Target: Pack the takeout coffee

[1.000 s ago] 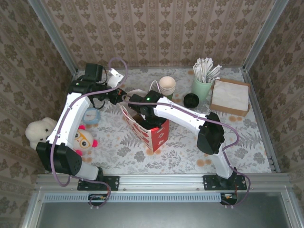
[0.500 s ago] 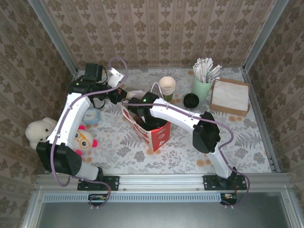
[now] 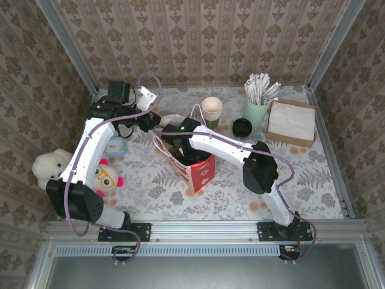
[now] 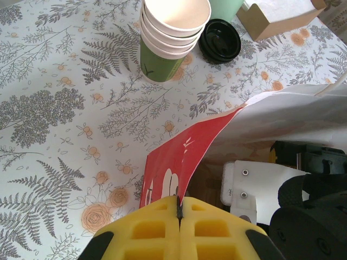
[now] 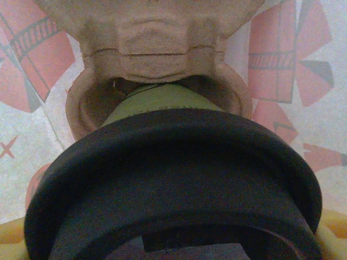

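The takeout coffee (image 5: 173, 162), a dark green cup under a black lid, hangs inside the red paper bag (image 3: 198, 171). Its base is at a round pocket of the brown pulp carrier (image 5: 146, 38) on the bag's floor. My right gripper (image 5: 173, 241) holds the cup, with yellow pads (image 5: 11, 238) showing at either side of the lid. From above, the right gripper (image 3: 186, 150) reaches down into the bag's mouth. My left gripper (image 4: 178, 208) is shut on the bag's red rim (image 4: 190, 157), holding it open on the far left side (image 3: 155, 122).
Behind the bag stand a stack of unlidded cups (image 3: 211, 110), loose black lids (image 3: 242, 127), a mint cup of wrapped sticks (image 3: 257, 108) and a napkin box (image 3: 292, 122). Plush toys (image 3: 51, 165) and a small blue-rimmed container (image 3: 115, 145) lie at the left.
My right arm has moved a little lower, its gripper staying inside the bag. The left arm and the bag rim have not moved.
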Controlling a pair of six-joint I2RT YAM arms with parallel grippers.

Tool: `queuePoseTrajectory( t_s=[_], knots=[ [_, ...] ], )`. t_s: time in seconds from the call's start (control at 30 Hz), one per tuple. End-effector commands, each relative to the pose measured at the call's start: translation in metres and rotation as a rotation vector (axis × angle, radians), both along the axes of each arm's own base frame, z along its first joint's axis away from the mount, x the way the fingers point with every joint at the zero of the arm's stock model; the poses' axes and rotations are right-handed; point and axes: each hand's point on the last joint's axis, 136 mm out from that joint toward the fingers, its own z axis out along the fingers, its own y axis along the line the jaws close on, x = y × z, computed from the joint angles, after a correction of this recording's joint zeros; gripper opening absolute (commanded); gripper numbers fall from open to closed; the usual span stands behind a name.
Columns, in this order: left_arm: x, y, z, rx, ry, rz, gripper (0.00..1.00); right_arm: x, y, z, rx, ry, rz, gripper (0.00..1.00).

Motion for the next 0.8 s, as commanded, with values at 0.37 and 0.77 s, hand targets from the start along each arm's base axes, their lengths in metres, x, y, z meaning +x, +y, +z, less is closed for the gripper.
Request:
queuePoseTrajectory(
  t_s=[0.37, 0.77],
  knots=[
    [-0.0072, 0.0007, 0.0163, -0.021, -0.041, -0.003, 0.00, -0.0029, -0.0005, -0.0010, 0.012, 0.000, -0.012, 0.63],
    [-0.0065, -0.0001, 0.0154, -0.023, -0.041, -0.005, 0.00, -0.0005, -0.0005, -0.0056, 0.016, -0.016, -0.015, 0.63]
  ],
)
